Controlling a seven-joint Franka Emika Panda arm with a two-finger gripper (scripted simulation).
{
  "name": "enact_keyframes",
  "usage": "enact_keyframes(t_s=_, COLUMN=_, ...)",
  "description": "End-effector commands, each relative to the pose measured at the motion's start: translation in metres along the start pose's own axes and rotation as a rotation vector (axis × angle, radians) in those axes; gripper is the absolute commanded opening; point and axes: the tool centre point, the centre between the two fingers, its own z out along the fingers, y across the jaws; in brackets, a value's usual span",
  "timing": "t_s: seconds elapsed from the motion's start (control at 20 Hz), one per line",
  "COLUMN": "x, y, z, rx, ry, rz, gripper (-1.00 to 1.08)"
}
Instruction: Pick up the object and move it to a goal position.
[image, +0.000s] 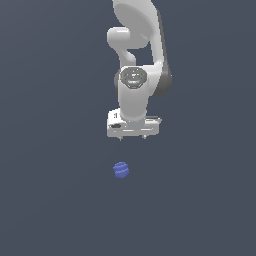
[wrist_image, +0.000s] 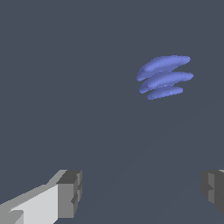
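— How's the claw (image: 132, 136) standing?

— Wide apart; in the wrist view one finger (wrist_image: 65, 194) sits at one side and the other right at the opposite edge, with only bare grey floor (wrist_image: 87, 109) between them; nothing gripped.

— And from where we stand?

— It hangs under the white arm (image: 135, 65), pointing straight down, its two fingertips just peeking below the flat white hand.

— The blue thing?

— The object (image: 121, 170) lies on the floor below the claw, a touch towards the exterior view's left, clear of the fingers; a small roundish blob; in the wrist view (wrist_image: 165, 77) it shows as stacked blue bands, lying beyond the gap between the fingers.
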Motion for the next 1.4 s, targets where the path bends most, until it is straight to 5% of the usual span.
enact_keyframes(t_s=0.0, x=0.006, y=0.003, z=0.002, rx=-0.001, ry=0.001, rz=-0.012, gripper=1.0)
enact_keyframes(t_s=0.8, x=0.078, y=0.04, z=0.038, rx=-0.019, ry=0.024, rz=-0.164, gripper=1.0)
enact_keyframes(t_s=1.35, x=0.099, y=0.055, z=0.054, rx=-0.025, ry=0.031, rz=-0.215, gripper=1.0)
